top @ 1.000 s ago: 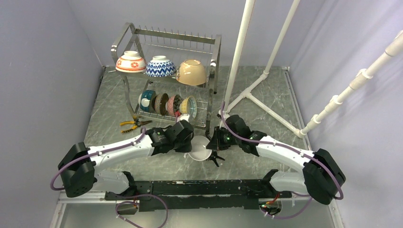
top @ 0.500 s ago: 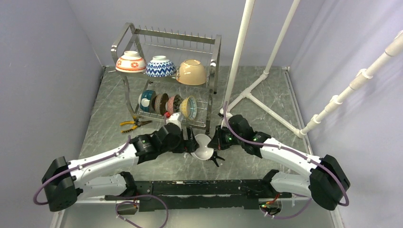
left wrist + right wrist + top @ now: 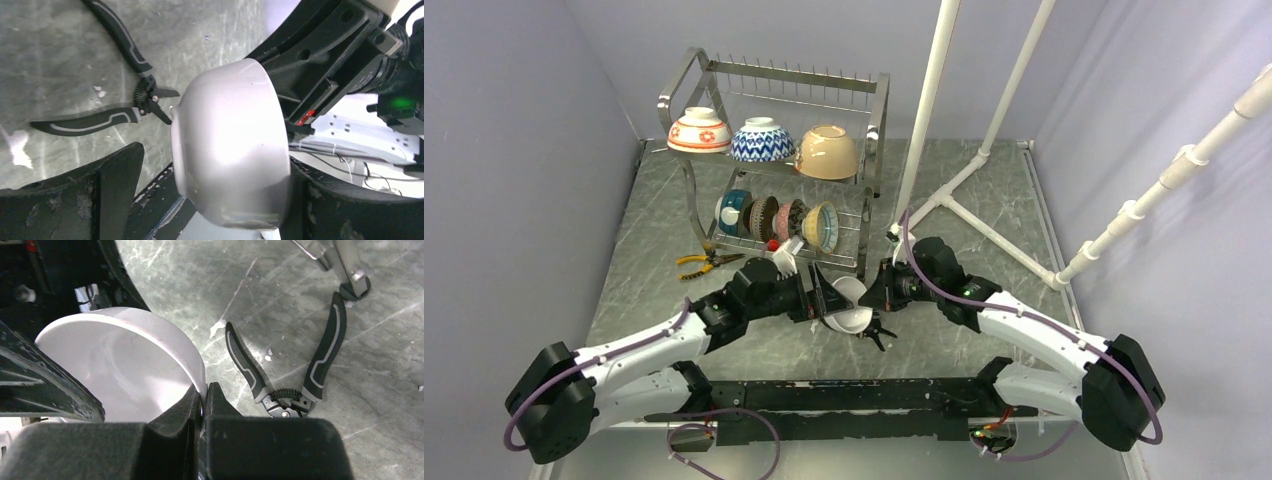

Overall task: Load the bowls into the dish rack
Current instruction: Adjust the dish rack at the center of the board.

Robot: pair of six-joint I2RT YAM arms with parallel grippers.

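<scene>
A plain white bowl [image 3: 852, 312] hangs on edge above the table between my two arms. My right gripper [image 3: 871, 298] is shut on its rim [image 3: 202, 385], one finger inside the bowl [image 3: 120, 375] and one outside. My left gripper [image 3: 822, 297] is open, its fingers standing either side of the same bowl [image 3: 230, 160]; the left finger [image 3: 117, 192] is clearly apart from it. The dish rack [image 3: 876, 120] stands at the back. On its upper tier sit a red-patterned bowl [image 3: 699, 131], a blue zigzag bowl [image 3: 762, 140] and a tan bowl [image 3: 827, 152]. Several bowls [image 3: 774, 218] stand on edge on its lower tier.
Black-handled pliers [image 3: 280, 385] lie on the table just below the held bowl, also seen as the pliers [image 3: 125, 110] in the left wrist view. Yellow-handled pliers [image 3: 707, 262] lie left of the rack's foot. White pipes [image 3: 944, 100] rise at the right of the rack.
My left gripper has opened wide, risen a little and turned. The right gripper keeps its hold on the white bowl, which has tipped more onto its edge.
</scene>
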